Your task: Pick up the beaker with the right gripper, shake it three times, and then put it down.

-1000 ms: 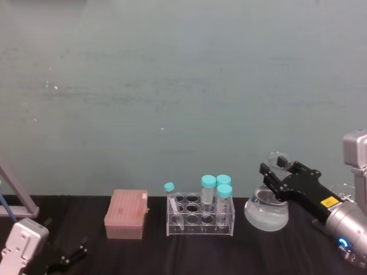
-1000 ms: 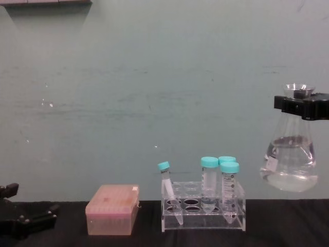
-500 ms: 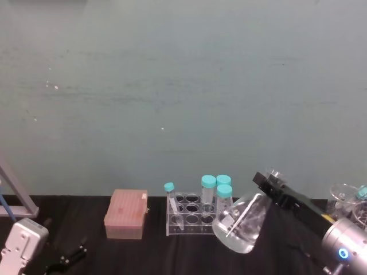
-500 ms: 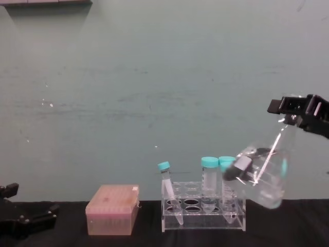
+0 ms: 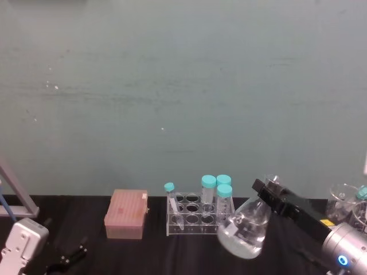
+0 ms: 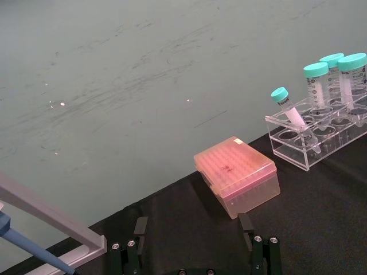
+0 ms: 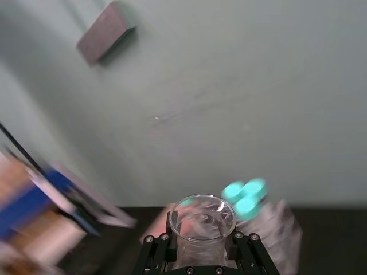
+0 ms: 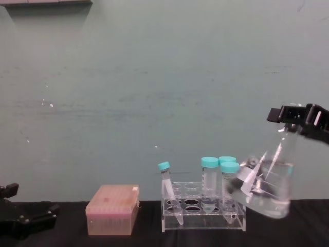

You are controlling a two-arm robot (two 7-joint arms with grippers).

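Observation:
The beaker (image 5: 243,232), a clear conical flask with liquid sloshing inside, hangs tilted above the black table, its base swung toward the tube rack (image 5: 200,220). My right gripper (image 5: 269,189) is shut on its neck just under the rim. In the chest view the beaker (image 8: 267,188) is at the right, slanting down-left from the right gripper (image 8: 293,114), its base close to the rack (image 8: 203,211). The right wrist view looks down on the beaker's rim (image 7: 203,213) between the right gripper's (image 7: 203,238) jaws. My left gripper (image 6: 195,246) rests open, low at the table's left.
A pink tip box (image 5: 126,213) stands left of the rack, which holds teal-capped tubes (image 8: 209,177). More glassware (image 5: 344,197) stands at the far right. A slanted stand (image 5: 14,195) sits at the far left. A teal wall backs the table.
The beaker went from upright and high at the right to tilted with its base swung left toward the rack. Since half a second ago it has dropped a little and tilts less.

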